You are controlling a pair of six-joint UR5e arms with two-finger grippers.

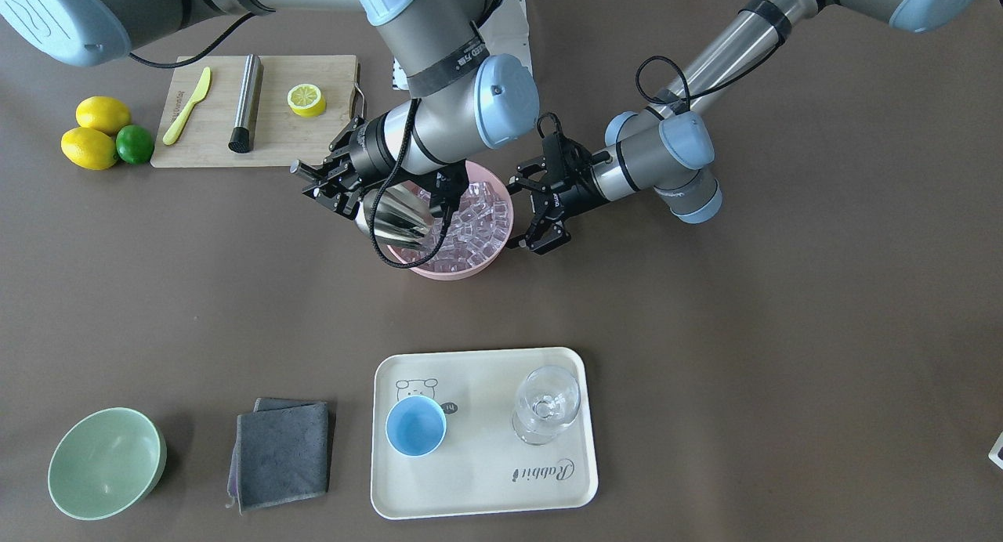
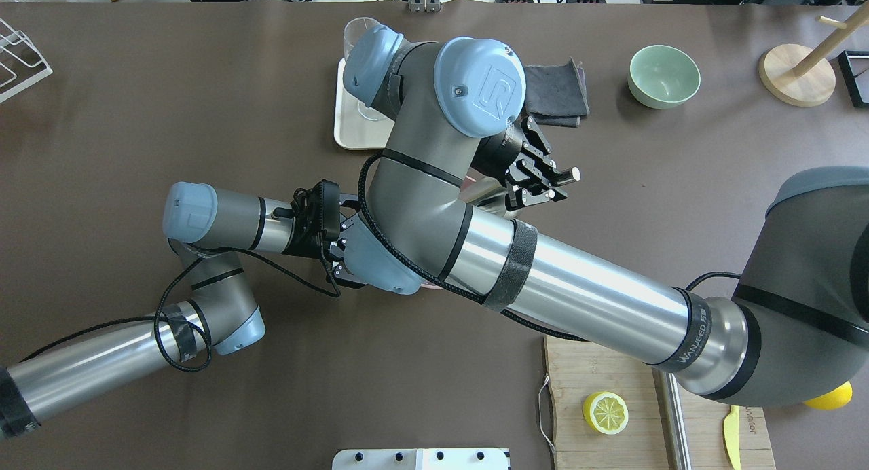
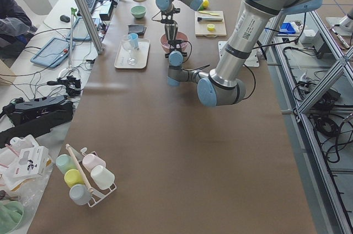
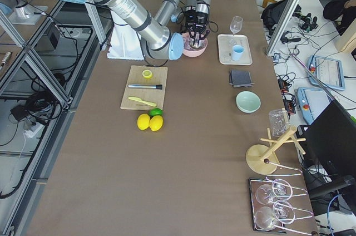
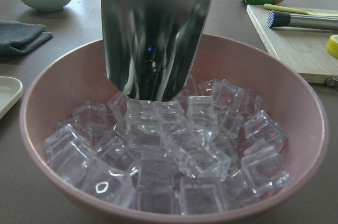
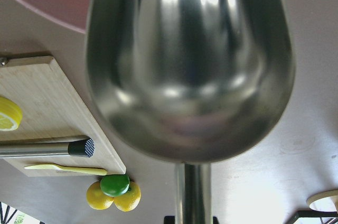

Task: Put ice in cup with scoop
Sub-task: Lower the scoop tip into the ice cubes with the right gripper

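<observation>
Ice (image 1: 479,219) partly out of sight under scoop (image 1: 398,215)

Surface (image 3: 165,151): brown, long. Pink bowl (image 3: 164,42) stands midway across it, toward the far end. The scoop (image 3: 171,27) hangs just above the bowl, under the right gripper (image 3: 167,19) of the far arm; its fingers are too small to judge. Left gripper (image 3: 180,49) of the near arm sits just beside the bowl's near side. Tray (image 3: 124,62) lies by the long edge opposite the robot, carrying the cup (image 3: 134,39) and a stemmed glass (image 3: 130,51). Cutting board (image 3: 209,23) lies by the robot's edge.
</observation>
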